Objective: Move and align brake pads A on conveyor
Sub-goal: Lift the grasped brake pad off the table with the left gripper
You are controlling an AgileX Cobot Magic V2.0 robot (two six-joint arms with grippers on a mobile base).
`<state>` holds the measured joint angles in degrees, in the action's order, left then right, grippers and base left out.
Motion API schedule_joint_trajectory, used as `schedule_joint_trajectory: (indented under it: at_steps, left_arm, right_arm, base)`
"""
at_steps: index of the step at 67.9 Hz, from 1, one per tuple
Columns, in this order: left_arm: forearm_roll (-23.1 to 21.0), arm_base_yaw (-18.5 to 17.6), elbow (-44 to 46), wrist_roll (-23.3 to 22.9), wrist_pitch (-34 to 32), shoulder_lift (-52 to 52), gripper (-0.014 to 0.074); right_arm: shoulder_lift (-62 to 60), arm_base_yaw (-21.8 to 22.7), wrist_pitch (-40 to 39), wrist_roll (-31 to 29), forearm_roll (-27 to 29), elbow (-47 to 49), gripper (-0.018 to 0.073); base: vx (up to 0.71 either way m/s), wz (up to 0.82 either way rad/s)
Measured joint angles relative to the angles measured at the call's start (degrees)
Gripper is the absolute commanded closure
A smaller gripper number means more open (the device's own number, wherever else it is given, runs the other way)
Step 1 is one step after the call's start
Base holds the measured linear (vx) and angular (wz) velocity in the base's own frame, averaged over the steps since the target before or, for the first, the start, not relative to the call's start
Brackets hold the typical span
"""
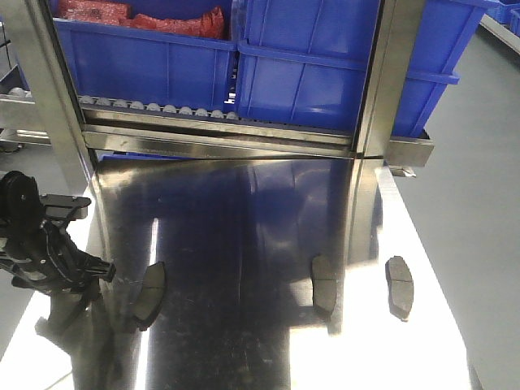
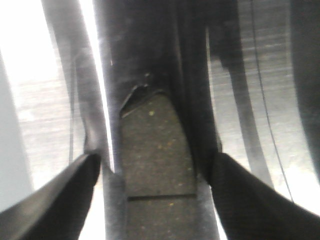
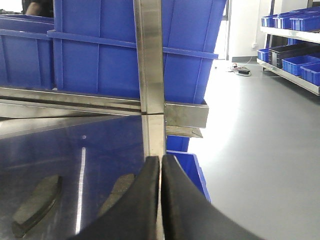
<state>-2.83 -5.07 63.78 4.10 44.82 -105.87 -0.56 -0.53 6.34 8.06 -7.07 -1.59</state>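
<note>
Four brake pads are seen lying flat on the shiny steel tabletop (image 1: 244, 244), set in a loose row across it, each with its long side running from the far edge towards the near edge. The leftmost pad (image 1: 150, 286) is placed near the left edge, with the second to its right. The third pad (image 1: 325, 284) is found right of centre, and the right pad (image 1: 399, 286) is set close to the right edge, well apart from the left pads and near the third one.

The left gripper (image 2: 156, 160) is held low over the leftmost pad. In the left wrist view its black fingers (image 2: 55, 200) are spread wide, with the pad's dark friction face and cross groove framed between them. A strip of bare steel is seen on each side, so the pad is not gripped.

The right gripper (image 3: 160, 162) is shown with its fingers pressed together and nothing caught between them. It is held above the surface near the right edge, with two pads seen beyond and to the left of it.

Blue bins (image 1: 162, 65) are carried on a roller rack (image 1: 154, 107) past the far edge.
</note>
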Motion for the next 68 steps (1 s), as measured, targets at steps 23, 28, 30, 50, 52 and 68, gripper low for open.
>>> schedule_joint_trajectory:
  at_steps: [23,28,30,50,52,68]
  left_arm:
    - [-0.39,-0.35,0.36,0.04,0.47,-0.06,0.0603]
    - [-0.39,-0.35,0.4,0.04,0.59,0.02,0.0604]
    - [-0.46,-0.35,0.4,0.09,0.78,0.17,0.0604]
    - [-0.99,-0.35,-0.21,0.08,4.85,8.96,0.0602]
    - [-1.01,-0.35,-0.21,0.08,5.12,10.22,0.0603]
    - [-1.06,-0.35,-3.97,0.08,7.19,22.65,0.0603]
  right_arm:
    - [0.0,0.0,0.0,0.0,0.0,0.0,0.0571]
    - [0.0,0.0,0.0,0.0,0.0,0.0,0.0571]
    - [0.0,0.0,0.0,0.0,0.0,0.0,0.0571]
    - [0.0,0.0,0.0,0.0,0.0,0.0,0.0571]
    - [0.0,0.0,0.0,0.0,0.0,0.0,0.0571]
    - [0.0,0.0,0.0,0.0,0.0,0.0,0.0571]
  base:
    - [0.0,0.0]
    - [0.0,0.0]
    - [0.0,0.0]
    - [0.0,0.0]
    - [0.0,0.0]
    - [0.0,0.0]
